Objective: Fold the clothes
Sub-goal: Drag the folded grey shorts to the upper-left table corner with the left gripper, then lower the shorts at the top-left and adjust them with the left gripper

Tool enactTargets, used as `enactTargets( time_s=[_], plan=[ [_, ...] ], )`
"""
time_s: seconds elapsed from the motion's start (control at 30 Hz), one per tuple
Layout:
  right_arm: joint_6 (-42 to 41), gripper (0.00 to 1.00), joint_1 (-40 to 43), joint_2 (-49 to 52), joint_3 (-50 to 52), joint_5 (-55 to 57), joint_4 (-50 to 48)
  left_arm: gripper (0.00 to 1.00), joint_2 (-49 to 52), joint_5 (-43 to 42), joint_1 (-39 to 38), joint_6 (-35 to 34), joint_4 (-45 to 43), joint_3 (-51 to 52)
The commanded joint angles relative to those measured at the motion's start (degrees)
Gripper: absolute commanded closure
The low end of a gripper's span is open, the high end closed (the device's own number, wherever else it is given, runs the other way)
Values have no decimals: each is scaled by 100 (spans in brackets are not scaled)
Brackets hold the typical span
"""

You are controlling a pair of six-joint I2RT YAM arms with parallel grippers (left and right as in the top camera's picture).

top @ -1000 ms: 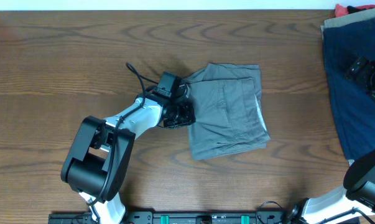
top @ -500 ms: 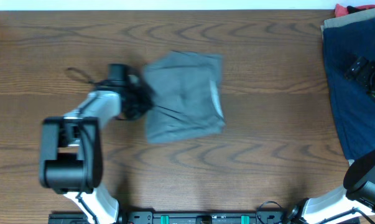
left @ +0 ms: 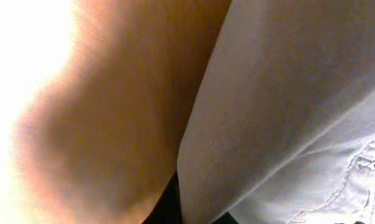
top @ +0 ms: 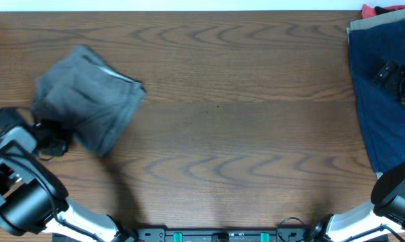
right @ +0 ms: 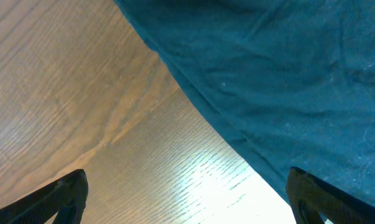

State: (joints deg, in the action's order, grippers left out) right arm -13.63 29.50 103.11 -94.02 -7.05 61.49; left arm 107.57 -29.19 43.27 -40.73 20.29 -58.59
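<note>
Shorts [top: 88,101] lie at the table's [top: 242,134] left end, another garment [top: 373,114] far right

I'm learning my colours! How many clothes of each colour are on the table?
Grey shorts: 1
Navy blue garment: 1
Red garment: 1
Total: 3

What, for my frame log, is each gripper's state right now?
Left gripper: closed, holding the edge of the grey shorts.
Right gripper: open, holding nothing, by the navy garment.
</note>
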Motion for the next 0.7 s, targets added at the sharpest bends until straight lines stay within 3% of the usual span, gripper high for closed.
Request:
enactTargets(
  time_s=[0.0, 0.13, 0.33, 0.53, 0.67],
  plan=[
    [-70, 1, 11, -9, -26, -2, 0, 94, 101, 4, 50, -155, -33, 79],
    [-70, 1, 11, -9, -26, -2, 0, 94, 101, 4, -214, -280, -181, 79],
    [-70, 1, 11, -9, -26, -2, 0, 94, 105, 44, -1023, -1421, -734, 131],
    [-70, 1, 11, -9, -26, -4, 0, 94, 109, 1106, -1803, -2129, -1604, 133],
    [-70, 1, 11, -9, -26, -2, 0, 94, 109, 1486, -2011, -2155, -1917, 131]
  ],
)
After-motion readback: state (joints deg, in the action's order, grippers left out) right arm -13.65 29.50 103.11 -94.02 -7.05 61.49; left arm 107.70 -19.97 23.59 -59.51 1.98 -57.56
